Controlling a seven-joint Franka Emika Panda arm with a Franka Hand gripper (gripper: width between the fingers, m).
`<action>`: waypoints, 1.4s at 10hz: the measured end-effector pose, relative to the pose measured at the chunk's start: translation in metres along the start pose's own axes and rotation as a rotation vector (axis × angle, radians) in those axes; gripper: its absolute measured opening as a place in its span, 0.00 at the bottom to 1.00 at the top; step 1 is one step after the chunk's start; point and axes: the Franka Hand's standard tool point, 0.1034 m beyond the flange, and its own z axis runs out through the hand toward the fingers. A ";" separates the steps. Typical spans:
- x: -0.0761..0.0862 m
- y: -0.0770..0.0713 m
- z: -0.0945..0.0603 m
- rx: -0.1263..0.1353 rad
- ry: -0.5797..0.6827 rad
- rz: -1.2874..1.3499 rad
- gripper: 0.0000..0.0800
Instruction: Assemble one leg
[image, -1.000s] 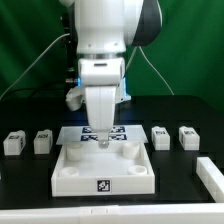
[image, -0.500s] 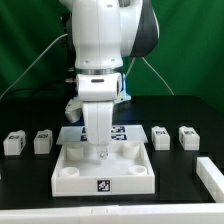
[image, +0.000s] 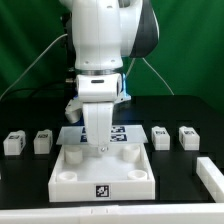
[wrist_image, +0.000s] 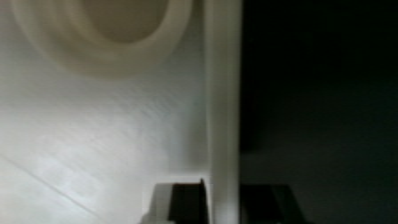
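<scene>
Four look-alike legs are sitting apart in a mid-height row: far-left leg (image: 13, 143) and second leg (image: 43, 141) at the frame's left, third leg (image: 160, 137) and far-right leg (image: 188, 137) at its right (each small, white, blocky, tag-faced).

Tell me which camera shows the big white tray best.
The exterior view: the tray shows nearly whole there, with its round corner sockets and the tag on its front wall; only the arm hides a bit of it. The wrist view is too close and catches just a stretch of white surface, part of one socket and a raised edge.
</scene>
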 end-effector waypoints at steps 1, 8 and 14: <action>0.000 0.000 0.000 0.000 0.000 0.001 0.07; 0.000 0.000 0.000 0.000 0.000 0.001 0.07; 0.056 0.035 -0.002 -0.015 0.029 -0.044 0.07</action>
